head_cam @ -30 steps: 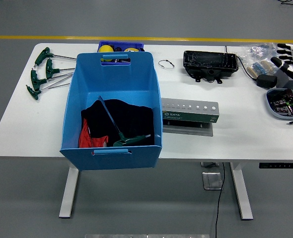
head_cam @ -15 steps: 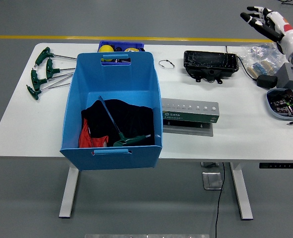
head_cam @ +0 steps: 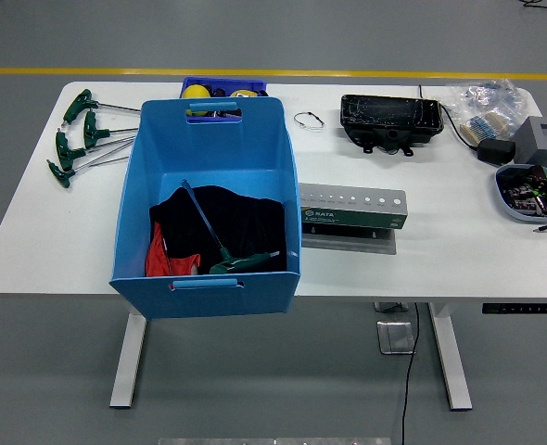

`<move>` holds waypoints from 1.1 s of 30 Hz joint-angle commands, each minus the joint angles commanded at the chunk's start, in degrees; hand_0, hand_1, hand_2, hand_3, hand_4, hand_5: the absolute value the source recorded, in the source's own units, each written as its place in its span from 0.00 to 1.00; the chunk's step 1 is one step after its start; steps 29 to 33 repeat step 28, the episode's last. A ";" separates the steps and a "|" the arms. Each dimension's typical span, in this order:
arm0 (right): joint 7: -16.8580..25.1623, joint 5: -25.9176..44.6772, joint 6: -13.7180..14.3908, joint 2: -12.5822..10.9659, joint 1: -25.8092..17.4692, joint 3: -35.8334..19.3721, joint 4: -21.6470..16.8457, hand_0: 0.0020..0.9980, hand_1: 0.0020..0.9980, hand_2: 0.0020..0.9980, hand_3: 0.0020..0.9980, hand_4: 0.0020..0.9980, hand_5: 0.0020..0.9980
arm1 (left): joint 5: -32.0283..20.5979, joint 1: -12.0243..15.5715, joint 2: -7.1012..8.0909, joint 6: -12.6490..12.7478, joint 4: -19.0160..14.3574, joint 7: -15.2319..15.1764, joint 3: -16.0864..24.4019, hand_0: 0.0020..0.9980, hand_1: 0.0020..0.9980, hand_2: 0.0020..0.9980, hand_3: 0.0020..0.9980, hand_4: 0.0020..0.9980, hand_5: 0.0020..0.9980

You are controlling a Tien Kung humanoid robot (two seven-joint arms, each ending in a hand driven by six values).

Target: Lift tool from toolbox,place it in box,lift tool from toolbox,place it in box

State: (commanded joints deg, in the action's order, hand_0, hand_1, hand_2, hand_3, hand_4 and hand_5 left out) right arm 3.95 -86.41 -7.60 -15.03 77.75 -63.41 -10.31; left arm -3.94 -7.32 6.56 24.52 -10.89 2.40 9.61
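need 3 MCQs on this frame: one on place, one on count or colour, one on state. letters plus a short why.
1. Where does the blue bin stand?
A. on the table's left half, reaching its near edge
B. at the far right corner
C. on the floor

2. How many green T-handle wrenches lie on the table left of the bin?
A. one
B. four
C. seven

3. What is the state of the wrench in the bin?
A. held by a robot hand
B. lying loose on the dark cloth
C. standing upright in the SATA tool holder

Answers:
1. A: the bin sits left of the tool holder, its front wall at the near edge of the table.
2. B: four green handles show in the cluster.
3. B: it rests slanted on the cloth, and no hand is in view.
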 joint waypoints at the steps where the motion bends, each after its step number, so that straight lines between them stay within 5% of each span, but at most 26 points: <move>1: 0.20 -2.23 -0.18 0.02 -0.04 -2.23 0.00 0.89 0.85 0.88 0.92 1.00 0.94 | 0.12 0.02 -0.02 0.00 0.00 0.05 0.08 0.51 0.50 0.52 0.68 0.71 0.68; 7: 3.31 -16.04 -1.05 0.18 0.48 -13.04 0.00 0.90 0.85 0.88 0.92 1.00 0.94 | 0.65 0.24 -0.11 -0.09 0.00 0.34 0.36 0.51 0.50 0.52 0.68 0.72 0.68; 15: 10.78 -35.22 -0.26 1.06 3.31 2.10 0.00 0.90 0.85 0.88 0.92 1.00 0.94 | 0.77 0.64 -0.19 -0.23 0.03 0.50 0.52 0.50 0.50 0.52 0.68 0.72 0.68; 20: 13.72 -27.00 2.49 1.78 3.13 13.27 0.00 0.90 0.85 0.88 0.92 1.00 0.94 | 0.50 0.89 -0.26 -0.21 0.02 0.51 0.49 0.50 0.50 0.52 0.68 0.72 0.68; 23: 14.82 -28.72 3.78 2.89 2.77 20.64 0.00 0.91 0.86 0.88 0.92 1.00 0.94 | 0.57 1.01 -0.29 -0.17 0.03 0.54 0.62 0.50 0.50 0.51 0.68 0.72 0.68; 28: 14.00 -39.95 3.60 5.94 1.76 13.06 0.00 0.91 0.86 0.88 0.92 1.00 0.94 | 1.39 1.08 -0.21 -0.21 0.01 0.76 1.11 0.50 0.50 0.51 0.68 0.72 0.68; 33: 14.00 -39.95 3.60 5.94 1.76 13.06 0.00 0.91 0.86 0.88 0.92 1.00 0.94 | 1.39 1.08 -0.21 -0.21 0.01 0.76 1.11 0.50 0.50 0.51 0.68 0.72 0.68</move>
